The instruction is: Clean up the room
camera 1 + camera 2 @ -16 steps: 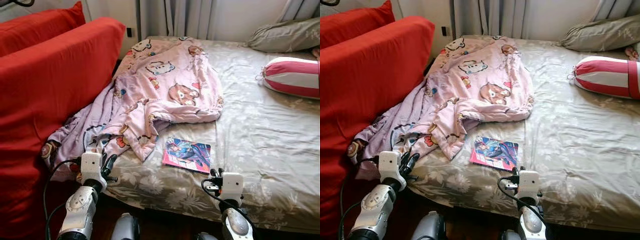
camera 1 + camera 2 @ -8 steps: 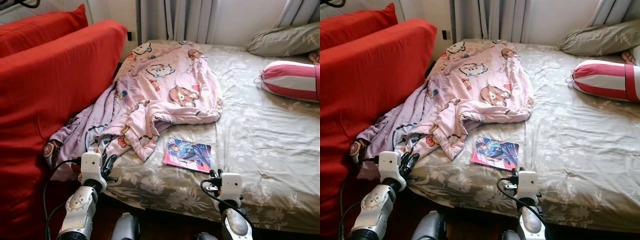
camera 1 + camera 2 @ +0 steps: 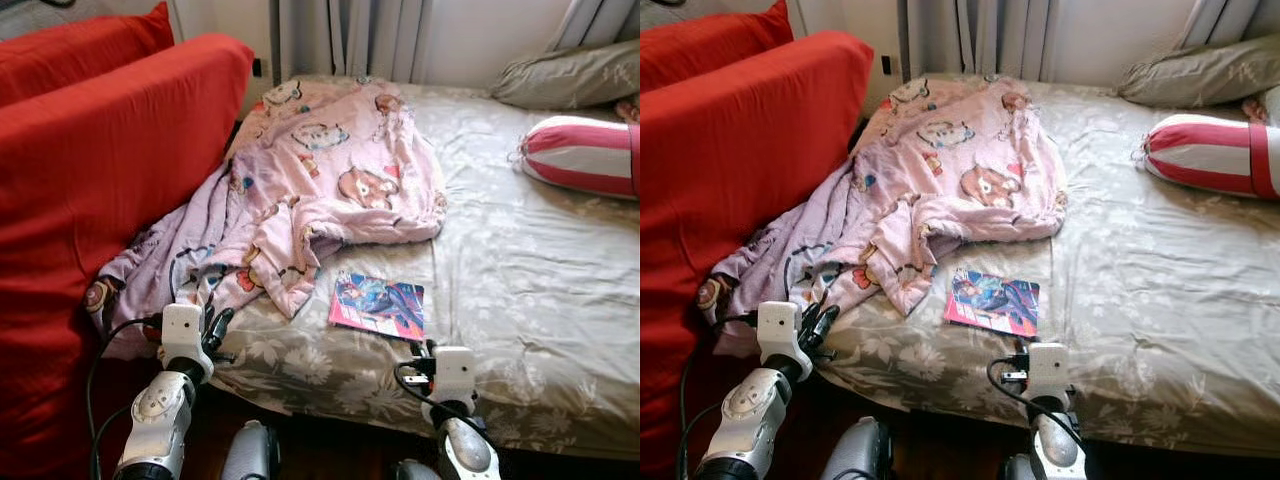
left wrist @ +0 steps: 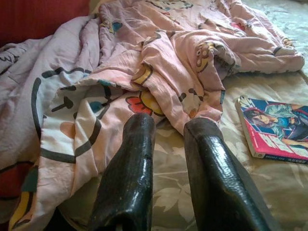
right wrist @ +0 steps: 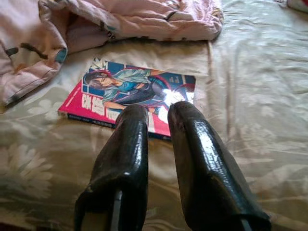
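A pink cartoon-print blanket (image 3: 300,190) lies crumpled over the left half of the bed (image 3: 520,270), one end hanging off by the sofa. A thin comic book (image 3: 378,305) with a pink and blue cover lies flat near the bed's front edge. My left gripper (image 3: 215,325) hovers at the bed's front left corner, just short of the blanket's hem (image 4: 77,144); its fingers stand slightly apart, holding nothing. My right gripper (image 3: 425,352) points at the book (image 5: 130,96) from just in front of it, fingers narrowly open and empty.
A red sofa (image 3: 90,180) stands tight against the bed's left side. A red-and-white striped bolster (image 3: 585,155) and a grey pillow (image 3: 570,75) lie at the far right. Curtains (image 3: 350,35) hang behind the bed. The bed's right half is bare sheet.
The view has shifted slightly. My right gripper has edged a little nearer to the book. The left arm, the blanket and the book have stayed where they were.
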{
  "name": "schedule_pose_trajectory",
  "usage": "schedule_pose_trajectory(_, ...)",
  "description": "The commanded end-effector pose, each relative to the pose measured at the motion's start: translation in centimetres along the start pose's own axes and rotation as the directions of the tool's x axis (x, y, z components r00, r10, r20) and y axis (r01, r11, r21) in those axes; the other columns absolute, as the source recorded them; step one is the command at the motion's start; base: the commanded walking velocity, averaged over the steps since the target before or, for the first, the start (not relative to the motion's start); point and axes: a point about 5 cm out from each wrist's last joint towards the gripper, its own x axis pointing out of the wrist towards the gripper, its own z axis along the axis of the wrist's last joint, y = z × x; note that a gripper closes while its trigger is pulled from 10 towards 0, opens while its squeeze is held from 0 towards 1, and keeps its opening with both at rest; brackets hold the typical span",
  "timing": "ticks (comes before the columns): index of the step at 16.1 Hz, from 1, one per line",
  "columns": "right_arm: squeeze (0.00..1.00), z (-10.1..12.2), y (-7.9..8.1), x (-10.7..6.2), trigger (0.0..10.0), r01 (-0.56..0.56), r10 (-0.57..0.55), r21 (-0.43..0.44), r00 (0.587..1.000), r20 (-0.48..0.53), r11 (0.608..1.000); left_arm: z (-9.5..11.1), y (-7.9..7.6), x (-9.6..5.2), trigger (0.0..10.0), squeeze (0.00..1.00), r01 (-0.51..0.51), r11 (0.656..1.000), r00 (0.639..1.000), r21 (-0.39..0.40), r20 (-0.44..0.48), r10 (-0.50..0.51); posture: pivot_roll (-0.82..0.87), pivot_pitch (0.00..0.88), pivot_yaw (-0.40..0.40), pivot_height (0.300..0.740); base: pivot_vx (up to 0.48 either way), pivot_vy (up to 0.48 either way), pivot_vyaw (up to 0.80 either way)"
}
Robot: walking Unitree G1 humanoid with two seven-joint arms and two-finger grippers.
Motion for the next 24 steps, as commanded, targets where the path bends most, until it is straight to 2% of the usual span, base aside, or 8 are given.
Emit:
schedule_pose_trajectory(1,0.0,-0.43,-0.04,-0.22,10.0,0.012,-0.012,0.007,1.0,-0.02,1.0,0.07,-0.14,0.07,10.0,0.0,0.011,1.0,1.0,-0.005,-0.003,-0.011,0.01,0.079,-0.011,0.601,0.0,0.0,0.0)
schedule_pose_trajectory(4,0.0,-0.32,-0.05,-0.26,10.0,0.01,-0.01,0.012,1.0,-0.009,1.0,0.11,-0.14,0.08,10.0,0.0,0.012,1.0,1.0,-0.005,-0.002,-0.012,0.0,0.078,-0.01,0.601,0.0,0.0,0.0)
schedule_pose_trajectory(7,0.0,-0.3,0.07,-0.29,10.0,-0.008,0.008,-0.019,1.0,-0.007,1.0,0.14,-0.21,0.11,10.0,0.0,0.016,1.0,1.0,-0.004,-0.001,-0.016,0.0,0.079,-0.009,0.601,0.0,0.0,0.0)
schedule_pose_trajectory(10,0.0,-0.32,0.18,-0.33,10.0,-0.009,0.009,-0.008,1.0,-0.005,1.0,0.15,-0.24,0.13,10.0,0.0,0.018,1.0,1.0,-0.002,-0.002,-0.018,0.01,0.079,-0.009,0.601,0.0,0.0,0.69)
schedule_pose_trajectory(12,0.0,-0.31,0.14,-0.37,10.0,0.0,0.0,0.015,1.0,-0.001,1.0,0.18,-0.29,0.14,10.0,0.0,0.02,1.0,1.0,0.001,-0.001,-0.02,0.01,0.078,-0.008,0.601,0.24,0.0,0.0)
schedule_pose_trajectory(24,0.0,-0.29,-0.18,-0.3,10.0,0.02,-0.02,0.023,1.0,-0.007,1.0,0.12,-0.4,0.16,10.0,0.0,0.026,1.0,1.0,0.004,-0.008,-0.026,0.0,0.083,-0.004,0.601,0.25,0.0,0.0)
